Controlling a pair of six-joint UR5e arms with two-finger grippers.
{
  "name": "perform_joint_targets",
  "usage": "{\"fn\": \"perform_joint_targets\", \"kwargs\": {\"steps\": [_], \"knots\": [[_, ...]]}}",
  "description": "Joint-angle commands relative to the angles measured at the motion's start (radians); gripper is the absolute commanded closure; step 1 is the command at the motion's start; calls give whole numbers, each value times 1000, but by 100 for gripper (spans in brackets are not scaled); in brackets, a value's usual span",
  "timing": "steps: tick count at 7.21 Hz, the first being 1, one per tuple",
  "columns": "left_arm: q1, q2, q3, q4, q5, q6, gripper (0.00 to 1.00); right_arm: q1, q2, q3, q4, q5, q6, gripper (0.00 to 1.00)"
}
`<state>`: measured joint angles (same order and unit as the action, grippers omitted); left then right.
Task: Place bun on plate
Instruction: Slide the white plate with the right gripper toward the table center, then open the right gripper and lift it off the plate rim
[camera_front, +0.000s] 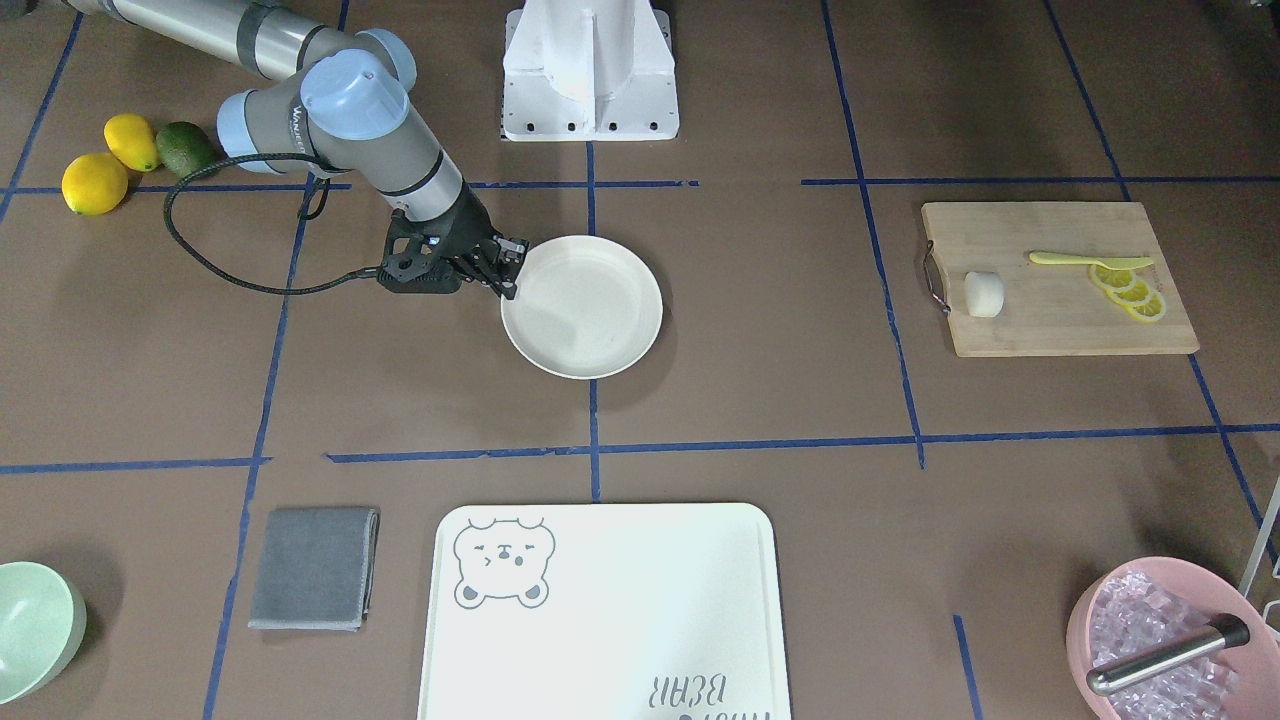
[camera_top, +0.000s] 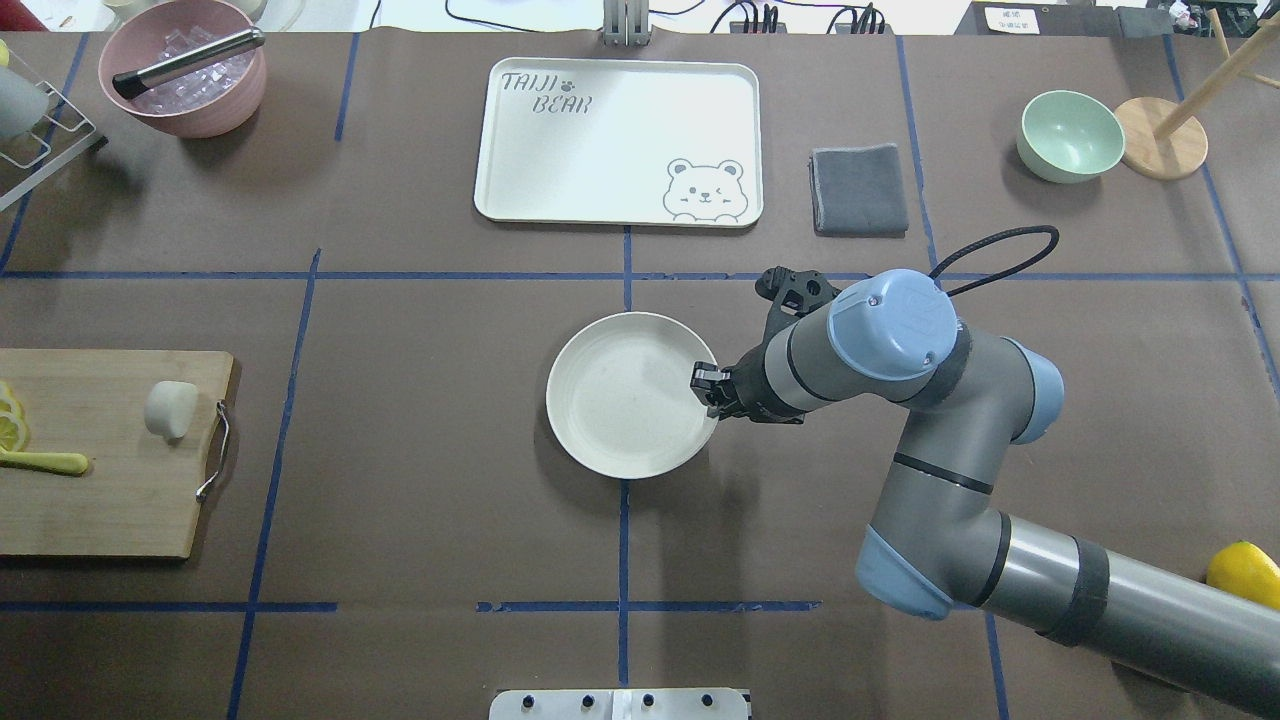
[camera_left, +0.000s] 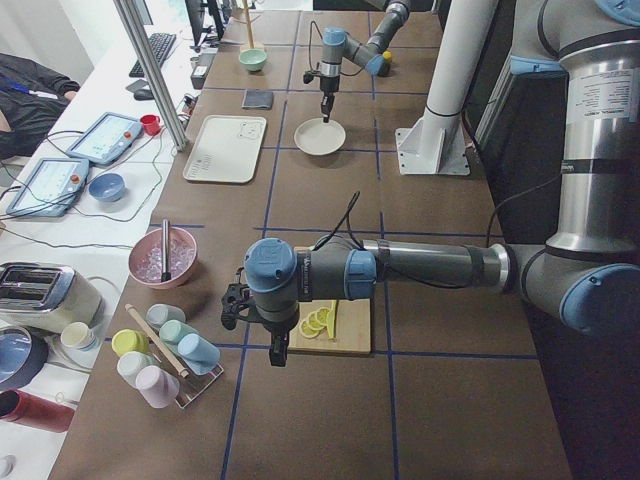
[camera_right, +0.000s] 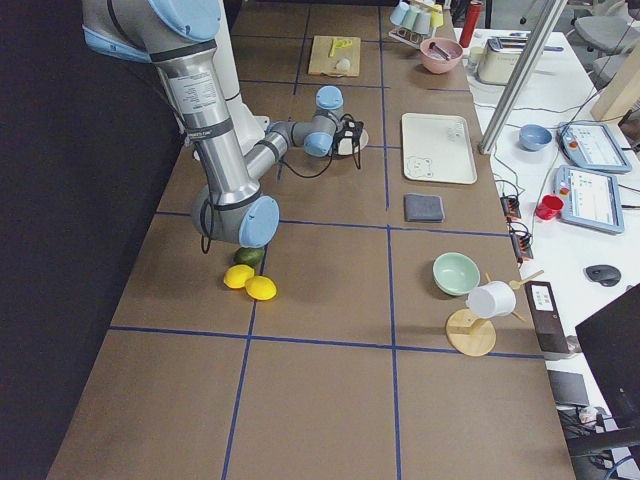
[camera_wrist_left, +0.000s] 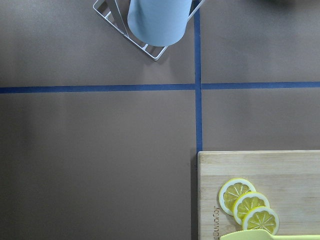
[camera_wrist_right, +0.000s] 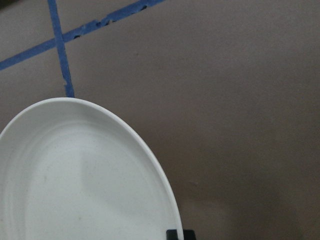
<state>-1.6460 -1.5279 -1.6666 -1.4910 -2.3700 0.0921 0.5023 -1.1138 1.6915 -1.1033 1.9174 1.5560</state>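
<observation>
The small white bun (camera_front: 983, 294) (camera_top: 170, 409) lies on a wooden cutting board (camera_front: 1060, 300), far from the plate. The round cream plate (camera_front: 590, 320) (camera_top: 620, 400) is held just above the table's middle. My right gripper (camera_front: 508, 275) (camera_top: 708, 392) points down at the plate's rim on the robot's right side. It looks shut on that rim; in the right wrist view the rim (camera_wrist_right: 150, 150) runs straight down to a dark fingertip. My left gripper (camera_left: 277, 360) hangs near the cutting board's outer end, and I cannot tell whether it is open or shut.
Lemon slices (camera_front: 1128, 290) and a yellow knife (camera_front: 1085, 261) share the board. A bear-print tray (camera_top: 620, 140), grey cloth (camera_top: 858, 188), mint bowl (camera_top: 1068, 135), pink ice bowl (camera_top: 185, 80), two lemons (camera_front: 110, 165) and an avocado (camera_front: 185, 148) stand around the edges.
</observation>
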Motion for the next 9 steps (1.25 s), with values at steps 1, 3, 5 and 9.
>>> {"fn": "perform_joint_targets", "kwargs": {"steps": [1,3,5,9], "knots": [[0,0,1,0,0,1,0,-24,8,-10,-1,-21,1,90],[0,0,-1,0,0,1,0,-22,6,-9,-1,-24,0,1],[0,-5,-16,0,0,0,0,1,6,14,-1,-32,-7,0],[186,12,-305,5,15,-320,0,137,3,225,-425,-3,-237,0]]}}
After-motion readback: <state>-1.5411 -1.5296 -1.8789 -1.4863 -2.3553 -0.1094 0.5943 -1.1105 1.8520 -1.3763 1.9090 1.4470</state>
